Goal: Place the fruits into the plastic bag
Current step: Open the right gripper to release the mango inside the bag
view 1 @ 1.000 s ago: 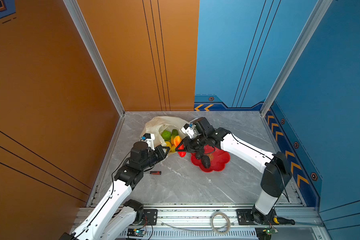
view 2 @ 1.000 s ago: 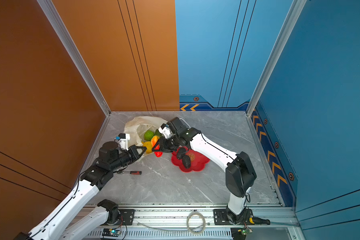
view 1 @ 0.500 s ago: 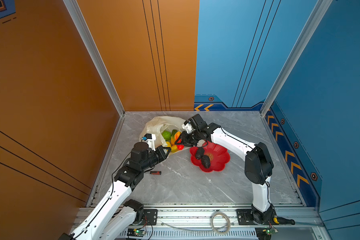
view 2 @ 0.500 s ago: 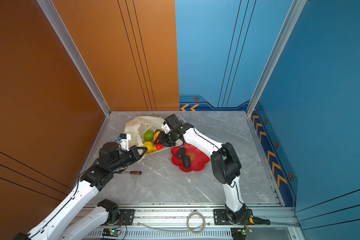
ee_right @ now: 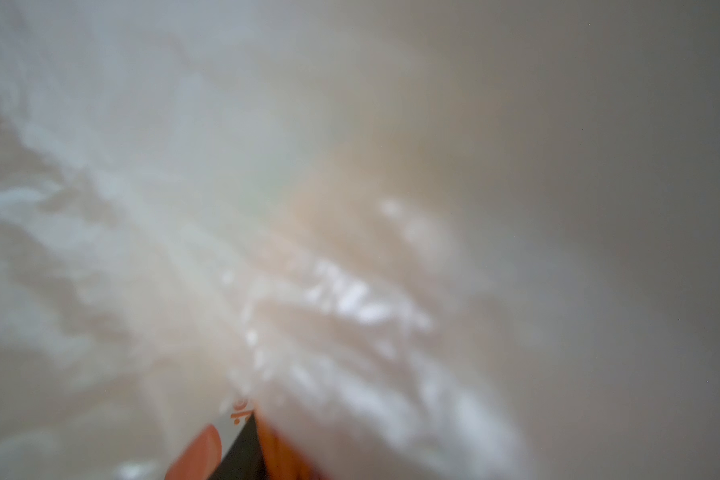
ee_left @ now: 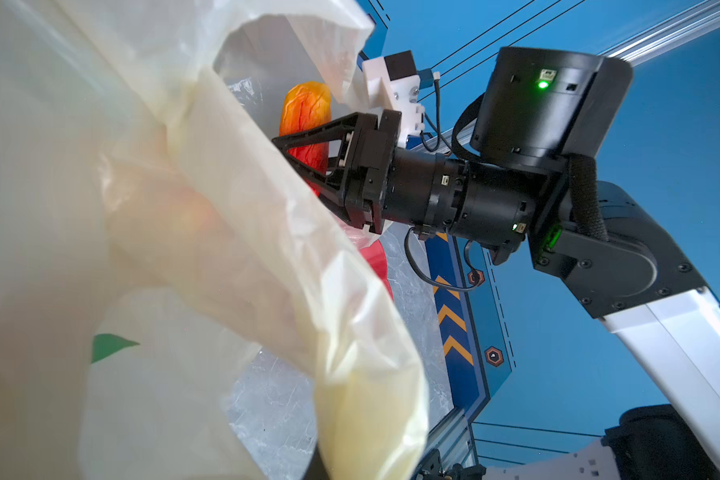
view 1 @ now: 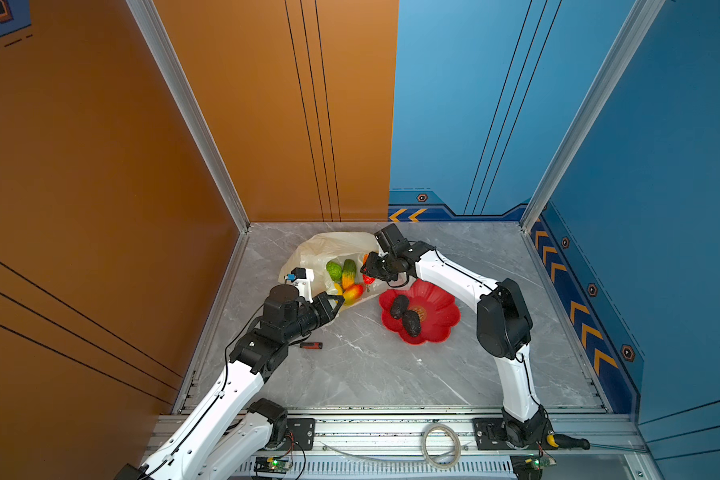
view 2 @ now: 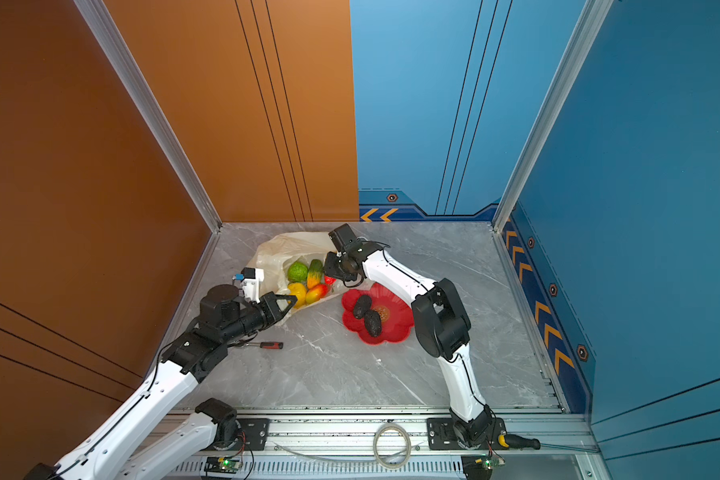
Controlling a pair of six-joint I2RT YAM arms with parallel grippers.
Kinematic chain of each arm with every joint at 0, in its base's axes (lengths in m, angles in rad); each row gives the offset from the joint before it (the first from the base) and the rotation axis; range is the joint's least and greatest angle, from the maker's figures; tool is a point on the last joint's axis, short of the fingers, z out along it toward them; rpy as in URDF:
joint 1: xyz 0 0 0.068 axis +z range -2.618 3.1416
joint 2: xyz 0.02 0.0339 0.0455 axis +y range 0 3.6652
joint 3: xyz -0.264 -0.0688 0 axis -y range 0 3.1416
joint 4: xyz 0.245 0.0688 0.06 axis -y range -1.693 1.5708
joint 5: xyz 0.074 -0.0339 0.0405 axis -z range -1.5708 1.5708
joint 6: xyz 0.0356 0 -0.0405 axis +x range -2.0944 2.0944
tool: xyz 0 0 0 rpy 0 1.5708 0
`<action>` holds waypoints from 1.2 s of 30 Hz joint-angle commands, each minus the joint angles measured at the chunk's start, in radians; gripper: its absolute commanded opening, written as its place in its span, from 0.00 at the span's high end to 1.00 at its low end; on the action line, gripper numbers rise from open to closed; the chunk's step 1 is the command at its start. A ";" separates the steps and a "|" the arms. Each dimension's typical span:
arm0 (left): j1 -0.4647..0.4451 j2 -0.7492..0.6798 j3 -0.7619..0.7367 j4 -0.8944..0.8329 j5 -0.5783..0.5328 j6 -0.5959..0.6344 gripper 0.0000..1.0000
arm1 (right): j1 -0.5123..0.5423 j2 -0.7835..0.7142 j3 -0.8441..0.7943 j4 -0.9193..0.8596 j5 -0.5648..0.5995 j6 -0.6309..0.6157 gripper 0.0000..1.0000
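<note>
"Left wrist view first: how does the plastic bag (ee_left: 225, 216) look?"

"Thin, crinkly, translucent cream-yellow film. Its folds crowd the lens, and a green printed patch shows through. Past its rim the right jaws are clamped on a red-orange fruit (ee_left: 306, 108). It is oblong, wrinkled and glossy, and stands upright between them."

"And where does the bag lie?"

"In both top views it slumps on the grey marbled worktop (view 1: 371, 374) toward the far left corner, with its mouth open toward the middle. The left jaws are together, pinching the near rim of that mouth."

"What is inside?"

"A round green fruit (view 1: 333, 270) with a green-and-yellow oblong fruit (view 1: 348, 272) beside it. A yellow fruit (view 2: 297, 291) and a yellow-red fruit (view 1: 353, 293) lie nearest the mouth. The right jaws hold their fruit at the right edge of the mouth."

"Anything outside?"

"Two dark rough fruits (view 1: 399, 306) touch each other in a red flower-shaped dish (view 1: 445, 328) just beside the bag. The right wrist view shows mostly blurred pale film."
</note>
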 commanded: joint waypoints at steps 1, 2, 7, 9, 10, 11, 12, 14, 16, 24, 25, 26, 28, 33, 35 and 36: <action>-0.009 0.010 -0.016 0.029 0.014 0.000 1.00 | 0.009 -0.001 0.024 0.036 0.137 0.009 0.60; -0.010 0.013 -0.015 0.031 0.015 -0.002 1.00 | 0.009 0.004 0.025 0.041 0.140 0.011 0.59; -0.013 0.011 -0.018 0.035 0.011 -0.002 1.00 | 0.013 0.031 0.028 0.057 0.116 0.028 0.57; -0.014 0.008 -0.023 0.037 0.010 -0.003 1.00 | 0.016 0.039 0.027 0.066 0.103 0.028 0.57; -0.014 0.008 -0.026 0.039 0.010 -0.003 1.00 | 0.017 0.042 0.028 0.075 0.089 0.028 0.56; -0.014 0.008 -0.029 0.042 0.010 -0.005 1.00 | 0.018 0.048 0.029 0.079 0.075 0.028 0.56; -0.014 0.007 -0.031 0.045 0.011 -0.008 1.00 | 0.020 0.053 0.033 0.078 0.068 0.027 0.56; -0.014 0.009 -0.036 0.053 0.011 -0.012 1.00 | 0.024 0.061 0.039 0.079 0.057 0.025 0.55; -0.016 0.009 -0.037 0.058 0.012 -0.014 1.00 | 0.028 0.066 0.040 0.078 0.056 0.025 0.55; -0.020 0.012 -0.042 0.066 0.008 -0.016 1.00 | 0.028 0.087 0.040 0.078 0.049 0.025 0.52; -0.020 0.011 -0.043 0.066 0.008 -0.016 1.00 | 0.056 0.090 0.040 0.078 0.047 0.026 0.50; -0.020 0.012 -0.042 0.067 0.009 -0.016 1.00 | 0.057 0.094 0.040 0.077 0.047 0.026 0.48; -0.022 0.010 -0.044 0.067 0.009 -0.016 1.00 | 0.058 0.095 0.041 0.076 0.047 0.026 0.44; -0.022 0.011 -0.044 0.068 0.007 -0.016 1.00 | 0.058 0.095 0.038 0.072 0.049 0.025 0.40; -0.022 0.011 -0.045 0.069 0.006 -0.017 1.00 | 0.057 0.094 0.039 0.073 0.047 0.025 0.40; -0.022 0.010 -0.046 0.069 0.008 -0.017 1.00 | 0.057 0.093 0.038 0.073 0.047 0.025 0.40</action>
